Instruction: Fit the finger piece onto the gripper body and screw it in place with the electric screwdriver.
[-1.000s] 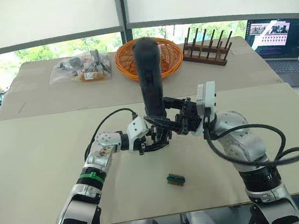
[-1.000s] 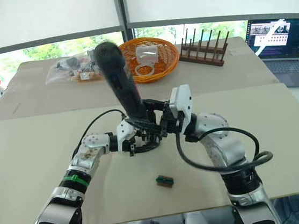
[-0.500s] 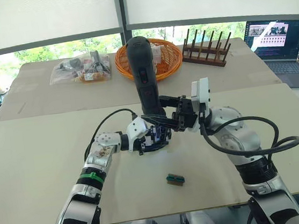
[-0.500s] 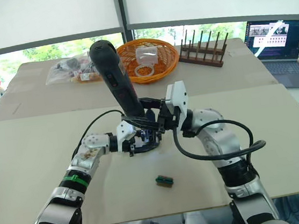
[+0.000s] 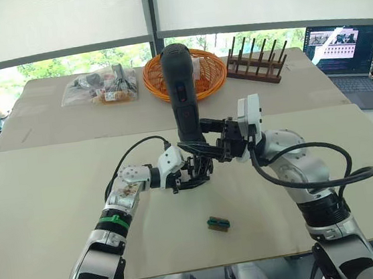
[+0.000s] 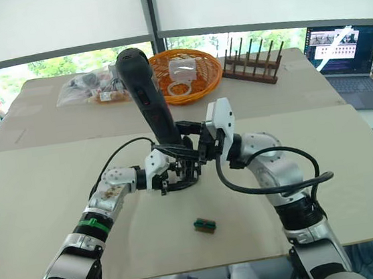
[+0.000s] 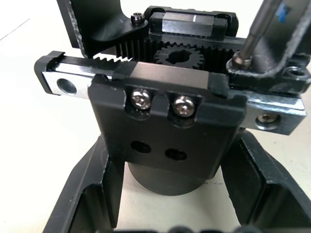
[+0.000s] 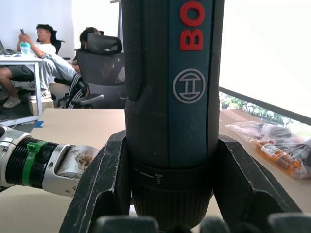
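Head views. Your left hand (image 5: 192, 174) is closed around the gripper body (image 5: 197, 170), pinning it upright on the bench (image 5: 45, 196) so it cannot turn under the driver. Your right hand (image 5: 209, 147) clasps the electric screwdriver (image 5: 182, 93) low on its barrel, the tool standing nearly upright with its butt leaning slightly away, so the bit drops into the top of the body. A small green-brown block (image 5: 218, 223) lies on the bench nearer you, well apart from the work. An orange basket (image 5: 210, 63), a wooden rack (image 5: 258, 60) and a laptop (image 5: 344, 47) sit at the far side, out of the way.

Left wrist view. Your fingers (image 7: 90, 194) flank the round base of the gripper body (image 7: 170, 131), holding it. The finger piece (image 7: 272, 70) sits on the rail at one end, and the metal bit (image 7: 257, 26) rests on a screw there: judged mid-fastening. Two screws are already seated in the front plate.

Right wrist view. Your fingers (image 8: 104, 187) press both sides of the screwdriver (image 8: 170, 87), gripping it firmly. People sit at a desk behind.
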Controlling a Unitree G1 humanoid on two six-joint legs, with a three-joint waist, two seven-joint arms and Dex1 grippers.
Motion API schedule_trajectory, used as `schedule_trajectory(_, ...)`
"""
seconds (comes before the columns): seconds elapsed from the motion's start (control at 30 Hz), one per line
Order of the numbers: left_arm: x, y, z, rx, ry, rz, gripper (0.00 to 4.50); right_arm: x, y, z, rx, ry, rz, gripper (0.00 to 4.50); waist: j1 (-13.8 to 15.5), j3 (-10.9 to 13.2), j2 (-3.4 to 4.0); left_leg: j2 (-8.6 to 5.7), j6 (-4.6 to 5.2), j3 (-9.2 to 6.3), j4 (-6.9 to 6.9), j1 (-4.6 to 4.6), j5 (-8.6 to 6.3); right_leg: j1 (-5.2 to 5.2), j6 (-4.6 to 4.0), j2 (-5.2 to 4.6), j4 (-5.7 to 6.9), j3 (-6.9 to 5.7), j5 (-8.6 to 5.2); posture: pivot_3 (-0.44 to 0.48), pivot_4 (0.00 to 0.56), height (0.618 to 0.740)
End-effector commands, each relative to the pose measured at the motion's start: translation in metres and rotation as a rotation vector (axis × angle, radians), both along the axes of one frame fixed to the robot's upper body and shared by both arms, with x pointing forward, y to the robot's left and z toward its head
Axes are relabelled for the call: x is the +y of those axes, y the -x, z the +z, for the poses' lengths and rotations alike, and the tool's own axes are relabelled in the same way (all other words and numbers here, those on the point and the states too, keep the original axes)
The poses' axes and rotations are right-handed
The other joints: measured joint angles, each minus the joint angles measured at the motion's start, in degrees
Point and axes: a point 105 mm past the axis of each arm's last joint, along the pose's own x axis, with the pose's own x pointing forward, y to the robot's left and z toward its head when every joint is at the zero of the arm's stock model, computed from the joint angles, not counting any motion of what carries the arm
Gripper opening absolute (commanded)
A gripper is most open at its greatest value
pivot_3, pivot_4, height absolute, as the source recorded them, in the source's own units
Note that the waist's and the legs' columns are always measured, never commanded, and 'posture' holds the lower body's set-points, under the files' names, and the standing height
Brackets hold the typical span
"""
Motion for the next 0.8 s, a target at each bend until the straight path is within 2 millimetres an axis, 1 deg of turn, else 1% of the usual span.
schedule_trajectory(0.03,0.006,-0.003,0.011,-0.049,0.015,0.015,2.31,-0.014,-0.014,-0.021,0.116,0.075,-0.09,1.91,0.0,0.0,0.0,0.0,0.0,0.0,0.0,-0.01,0.0,-0.02,0.0,0.0,0.0,0.01,0.0,0.0,0.15,0.74)
schedule_trajectory(0.2,0.006,-0.003,0.01,-0.048,0.017,0.017,2.31,-0.011,-0.008,-0.023,0.12,0.096,-0.07,1.91,0.1,0.0,0.0,0.0,0.01,0.0,-0.04,-0.06,-0.01,-0.07,0.0,-0.01,-0.03,0.02,0.0,0.0,0.15,0.74)
schedule_trajectory(0.27,0.005,-0.003,0.009,-0.041,0.021,0.022,2.31,-0.011,-0.007,-0.021,0.104,0.094,-0.07,1.91,0.1,0.0,0.0,0.0,0.01,0.0,-0.05,-0.08,-0.01,-0.09,0.0,-0.01,-0.03,0.02,0.0,0.0,0.15,0.74)
schedule_trajectory(0.3,0.006,-0.003,0.009,-0.033,0.023,0.026,2.31,-0.011,-0.006,-0.014,0.07,0.082,-0.069,1.91,0.1,0.0,0.0,0.0,0.01,0.0,-0.05,-0.09,-0.01,-0.09,0.0,-0.01,-0.04,0.02,0.0,0.0,0.15,0.74)
schedule_trajectory(0.37,0.006,-0.002,0.007,-0.016,0.027,0.031,2.31,-0.01,-0.002,0.005,0.005,0.053,-0.059,1.91,0.1,0.0,0.0,0.0,0.01,0.0,-0.05,-0.09,-0.01,-0.09,0.0,-0.01,-0.05,0.02,0.0,0.0,0.15,0.74)
schedule_trajectory(0.43,0.006,0.0,0.003,0.004,0.027,0.036,2.31,-0.009,0.004,0.037,-0.068,-0.02,-0.04,1.91,0.1,0.0,0.0,0.0,0.02,0.01,-0.03,-0.22,-0.01,-0.21,0.0,0.0,-0.02,0.03,0.0,0.0,0.15,0.74)
schedule_trajectory(0.47,0.006,0.001,0.0,0.013,0.023,0.041,2.31,-0.008,0.01,0.057,-0.099,-0.076,-0.013,1.91,0.1,0.0,0.0,-0.01,0.02,0.01,-0.01,-0.32,0.0,-0.29,0.0,0.0,-0.02,0.04,0.0,0.0,0.15,0.74)
schedule_trajectory(0.5,0.006,0.002,-0.002,0.019,0.02,0.044,2.31,-0.007,0.015,0.069,-0.117,-0.112,0.008,1.91,0.0,0.0,0.0,0.0,0.02,0.01,0.0,-0.39,0.0,-0.37,-0.01,0.0,-0.01,0.03,0.01,0.0,0.15,0.74)
schedule_trajectory(0.57,0.006,0.003,-0.004,0.034,0.021,0.048,2.31,-0.005,0.025,0.086,-0.14,-0.154,0.044,1.91,0.0,0.0,0.02,0.0,0.01,0.01,0.02,-0.55,0.0,-0.5,-0.02,0.01,-0.01,-0.01,0.02,0.0,0.15,0.74)
schedule_trajectory(0.6,0.005,0.003,-0.005,0.042,0.023,0.05,2.31,-0.004,0.029,0.093,-0.152,-0.176,0.06,1.91,0.1,0.0,0.02,-0.01,0.01,0.01,0.0,-0.56,0.0,-0.52,-0.02,0.02,-0.01,-0.02,0.02,0.0,0.15,0.74)
schedule_trajectory(0.67,0.005,0.003,-0.006,0.048,0.024,0.052,2.31,-0.002,0.034,0.101,-0.155,-0.201,0.077,1.91,0.1,0.0,0.03,-0.01,0.01,0.0,-0.03,-0.56,0.0,-0.48,-0.02,0.04,-0.01,-0.11,0.02,0.0,0.15,0.74)
schedule_trajectory(0.8,0.005,0.003,-0.006,0.057,0.023,0.057,2.31,0.003,0.045,0.106,-0.136,-0.218,0.12,1.91,0.0,0.0,0.02,-0.01,0.01,-0.01,-0.04,-0.42,0.0,-0.31,-0.02,0.06,-0.06,-0.53,0.02,0.0,0.15,0.74)
